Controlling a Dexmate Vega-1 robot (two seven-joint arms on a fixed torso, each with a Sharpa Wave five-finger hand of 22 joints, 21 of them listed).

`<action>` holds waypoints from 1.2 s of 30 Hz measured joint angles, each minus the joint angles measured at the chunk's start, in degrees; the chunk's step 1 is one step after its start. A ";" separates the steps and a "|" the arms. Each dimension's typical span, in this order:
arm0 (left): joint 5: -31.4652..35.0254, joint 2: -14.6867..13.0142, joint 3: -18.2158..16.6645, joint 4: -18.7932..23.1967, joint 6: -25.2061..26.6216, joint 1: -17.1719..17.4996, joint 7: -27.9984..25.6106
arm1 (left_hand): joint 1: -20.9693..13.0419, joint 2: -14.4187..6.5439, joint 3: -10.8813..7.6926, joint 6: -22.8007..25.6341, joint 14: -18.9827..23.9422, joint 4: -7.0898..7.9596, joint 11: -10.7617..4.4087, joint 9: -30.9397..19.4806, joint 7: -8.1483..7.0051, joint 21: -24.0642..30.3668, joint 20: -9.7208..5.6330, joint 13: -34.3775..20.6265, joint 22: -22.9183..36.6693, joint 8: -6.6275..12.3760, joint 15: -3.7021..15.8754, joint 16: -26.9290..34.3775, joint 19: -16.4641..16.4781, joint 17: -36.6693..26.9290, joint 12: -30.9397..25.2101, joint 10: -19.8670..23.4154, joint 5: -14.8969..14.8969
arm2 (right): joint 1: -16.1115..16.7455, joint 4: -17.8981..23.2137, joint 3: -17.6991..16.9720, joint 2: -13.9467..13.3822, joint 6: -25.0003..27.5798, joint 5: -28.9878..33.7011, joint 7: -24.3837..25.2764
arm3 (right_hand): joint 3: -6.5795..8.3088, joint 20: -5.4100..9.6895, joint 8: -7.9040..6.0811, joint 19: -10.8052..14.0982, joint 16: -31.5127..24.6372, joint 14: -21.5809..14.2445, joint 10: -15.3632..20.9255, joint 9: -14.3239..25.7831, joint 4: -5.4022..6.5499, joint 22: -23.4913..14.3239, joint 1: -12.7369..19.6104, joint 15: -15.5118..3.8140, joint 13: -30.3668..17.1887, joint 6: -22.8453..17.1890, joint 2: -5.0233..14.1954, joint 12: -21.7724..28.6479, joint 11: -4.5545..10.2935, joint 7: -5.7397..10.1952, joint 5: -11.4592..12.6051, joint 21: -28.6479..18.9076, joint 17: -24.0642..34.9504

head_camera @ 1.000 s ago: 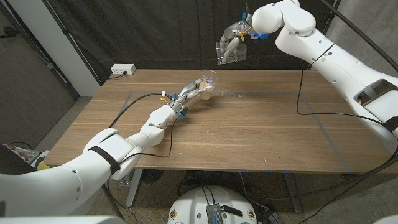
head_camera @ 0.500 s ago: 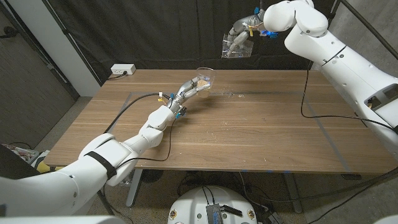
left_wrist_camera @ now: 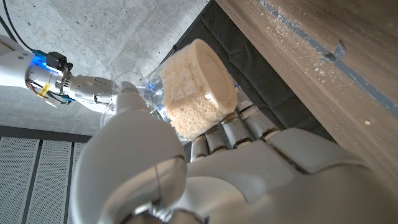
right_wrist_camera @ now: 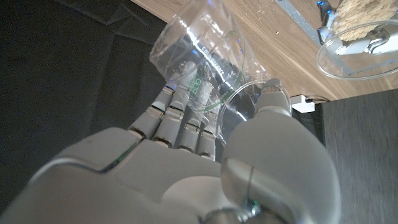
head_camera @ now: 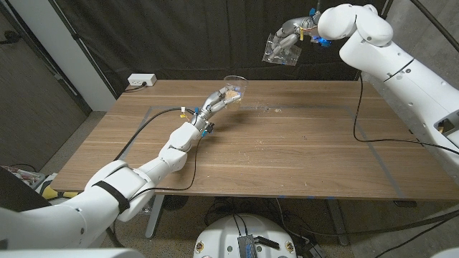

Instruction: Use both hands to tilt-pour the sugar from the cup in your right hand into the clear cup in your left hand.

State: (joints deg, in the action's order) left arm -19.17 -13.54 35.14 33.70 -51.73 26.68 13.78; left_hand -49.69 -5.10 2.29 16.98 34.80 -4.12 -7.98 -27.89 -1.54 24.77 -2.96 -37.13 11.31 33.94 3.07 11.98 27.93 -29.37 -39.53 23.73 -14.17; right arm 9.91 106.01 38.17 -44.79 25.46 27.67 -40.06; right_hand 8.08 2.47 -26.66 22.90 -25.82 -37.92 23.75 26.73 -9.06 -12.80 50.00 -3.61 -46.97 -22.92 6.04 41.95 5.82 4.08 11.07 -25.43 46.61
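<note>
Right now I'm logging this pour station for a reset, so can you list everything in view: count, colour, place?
Clear cup with sugar: one, clear with tan sugar inside, held above the table's far side by the left hand.
Empty clear cup: one, clear, tilted, held high beyond the table's far edge by the right hand.
Spilled grains: a few, pale, on the table near the far edge.
Wooden table: one, brown.
Power strip: one, white, far left corner.
Cables: black, trailing across the table from both arms.
Left hand: one, grey, grips the cup with sugar.
Right hand: one, grey, grips the empty cup.
</note>
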 measured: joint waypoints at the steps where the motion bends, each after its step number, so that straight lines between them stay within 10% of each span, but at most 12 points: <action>1: -0.02 0.00 0.00 0.00 0.02 0.00 -0.06 | 0.00 0.00 0.00 0.00 0.00 0.00 0.00 0.00 0.00 0.00 0.00 0.00 0.00 0.00 0.00 0.00 0.00 0.00 0.00 0.00 0.00 | 0.26 0.11 -0.23 -0.18 0.00 0.00 0.00 | 0.01 0.00 0.04 0.00 0.00 0.00 0.00 0.00 -0.01 0.00 -0.14 0.00 0.00 0.00 -0.14 0.00 0.00 0.00 0.00 0.00 0.00; 36: 0.59 -5.39 -3.10 14.47 2.70 6.21 -4.93 | -0.66 0.38 0.48 0.00 -0.01 0.01 -0.05 -0.01 0.01 0.00 0.21 0.01 0.00 0.43 0.00 0.00 0.21 0.01 -0.34 0.11 0.00 | 16.19 5.34 -12.41 -7.16 6.34 -24.22 24.44 | 0.41 0.00 0.35 -0.01 0.44 -0.21 0.25 0.25 -0.40 0.29 0.00 -0.20 -0.42 -0.10 -0.06 -0.12 -0.17 -0.52 -0.22 0.00 0.51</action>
State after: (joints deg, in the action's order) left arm -18.59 -18.93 32.04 48.17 -49.04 32.89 8.85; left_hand -50.35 -4.72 2.77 16.98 34.80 -4.11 -8.03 -27.89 -1.54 24.77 -2.75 -37.12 11.32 34.37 3.07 11.98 28.13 -29.36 -39.87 23.84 -14.17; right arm 26.10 111.36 25.76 -51.95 31.79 3.45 -15.63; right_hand 8.49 2.47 -26.31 22.89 -25.38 -38.13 24.00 26.98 -9.47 -12.51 49.99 -3.81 -47.39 -23.02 5.98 41.83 5.66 3.56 10.85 -25.42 47.13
